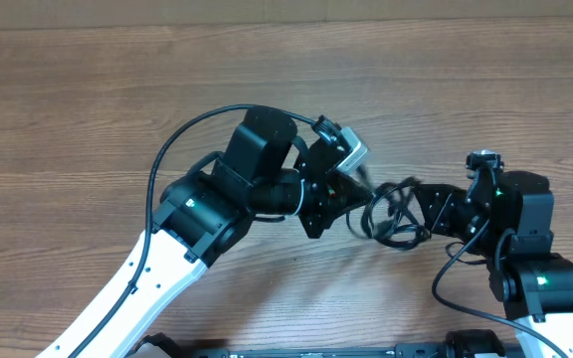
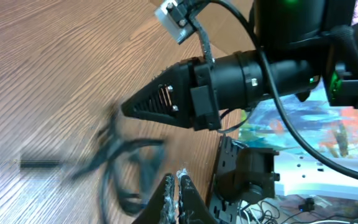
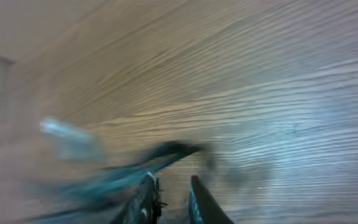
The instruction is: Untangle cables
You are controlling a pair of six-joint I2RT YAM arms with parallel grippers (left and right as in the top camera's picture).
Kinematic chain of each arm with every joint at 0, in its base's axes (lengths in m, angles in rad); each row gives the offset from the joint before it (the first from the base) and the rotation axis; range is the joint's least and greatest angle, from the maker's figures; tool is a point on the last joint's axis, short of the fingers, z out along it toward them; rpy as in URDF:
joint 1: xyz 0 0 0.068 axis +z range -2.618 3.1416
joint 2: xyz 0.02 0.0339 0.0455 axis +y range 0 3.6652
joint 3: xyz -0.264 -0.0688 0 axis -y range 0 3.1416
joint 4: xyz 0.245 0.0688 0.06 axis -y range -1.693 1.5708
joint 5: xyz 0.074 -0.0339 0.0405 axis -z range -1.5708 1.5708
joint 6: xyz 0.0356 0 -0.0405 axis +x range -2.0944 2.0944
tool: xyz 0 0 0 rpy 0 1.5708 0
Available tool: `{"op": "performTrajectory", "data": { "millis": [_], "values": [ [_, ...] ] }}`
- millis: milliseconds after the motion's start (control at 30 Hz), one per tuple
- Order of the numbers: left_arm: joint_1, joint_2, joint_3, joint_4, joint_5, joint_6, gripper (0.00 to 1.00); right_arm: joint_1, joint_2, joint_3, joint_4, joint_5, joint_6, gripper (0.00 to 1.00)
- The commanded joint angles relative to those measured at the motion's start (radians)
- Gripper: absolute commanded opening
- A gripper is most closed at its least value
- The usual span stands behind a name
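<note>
Thin black flexible cords (image 1: 398,217) bunched in tangled loops above wooden worktop (image 1: 267,80). Left claw (image 2: 176,190) closed beside tangle. Right claw (image 3: 173,200) blurred, state unclear. Untangling mostly left.

Wood-grain table (image 1: 286,70), with a colourful blue-and-orange sheet (image 2: 319,127) at the left wrist view's right.

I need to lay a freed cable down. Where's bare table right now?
The far strip of table beyond both arms is bare, edge to edge. So is the left side, outside the left arm. Crowded: the middle, where the cables bunch between the left gripper and right gripper.
</note>
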Motion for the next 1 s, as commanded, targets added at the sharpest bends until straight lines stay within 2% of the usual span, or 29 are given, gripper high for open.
{"op": "performTrajectory", "data": {
  "millis": [0, 33, 267, 300, 367, 400, 433, 467, 567, 667, 833, 900, 967],
  "values": [
    [0.025, -0.019, 0.021, 0.003, 0.038, 0.007, 0.04, -0.001, -0.002, 0.018, 0.006, 0.041, 0.015, 0.07],
    [0.028, -0.019, 0.021, 0.003, 0.039, 0.007, 0.04, -0.001, -0.002, 0.018, 0.006, 0.034, 0.015, 0.04],
    [0.045, -0.019, 0.021, -0.018, 0.014, 0.007, 0.04, -0.001, -0.002, 0.018, 0.006, 0.027, 0.015, 0.04],
    [0.047, -0.019, 0.021, -0.029, -0.009, 0.007, 0.04, -0.001, -0.002, 0.018, 0.006, 0.027, 0.015, 0.12],
    [0.047, -0.018, 0.021, -0.068, -0.085, 0.006, 0.04, -0.001, -0.002, 0.018, 0.006, 0.027, 0.015, 0.44],
    [0.047, -0.016, 0.021, -0.087, -0.119, 0.003, 0.08, -0.001, -0.002, 0.018, 0.006, 0.027, 0.015, 0.55],
    [0.046, -0.012, 0.021, -0.112, -0.159, 0.002, 0.12, -0.001, -0.002, 0.018, 0.006, 0.027, 0.015, 0.70],
    [0.045, -0.007, 0.021, -0.130, -0.192, -0.008, 0.16, -0.001, -0.002, 0.018, 0.006, 0.027, 0.016, 0.80],
    [0.045, 0.023, 0.020, -0.151, -0.250, -0.039, 0.24, -0.002, -0.002, 0.018, 0.005, 0.028, 0.043, 0.99],
    [0.045, 0.074, 0.020, -0.146, -0.290, -0.050, 0.37, -0.002, -0.002, 0.018, -0.007, 0.061, 0.119, 1.00],
    [0.045, 0.192, 0.020, -0.091, -0.318, -0.042, 0.38, -0.002, -0.002, 0.018, -0.058, 0.167, 0.203, 1.00],
    [0.045, 0.247, 0.020, -0.058, -0.317, -0.018, 0.46, -0.002, -0.002, 0.018, -0.072, 0.193, 0.231, 1.00],
    [0.045, 0.300, 0.021, -0.028, -0.317, -0.006, 0.45, -0.002, -0.002, 0.018, -0.076, 0.204, 0.252, 1.00]
  ]
}}
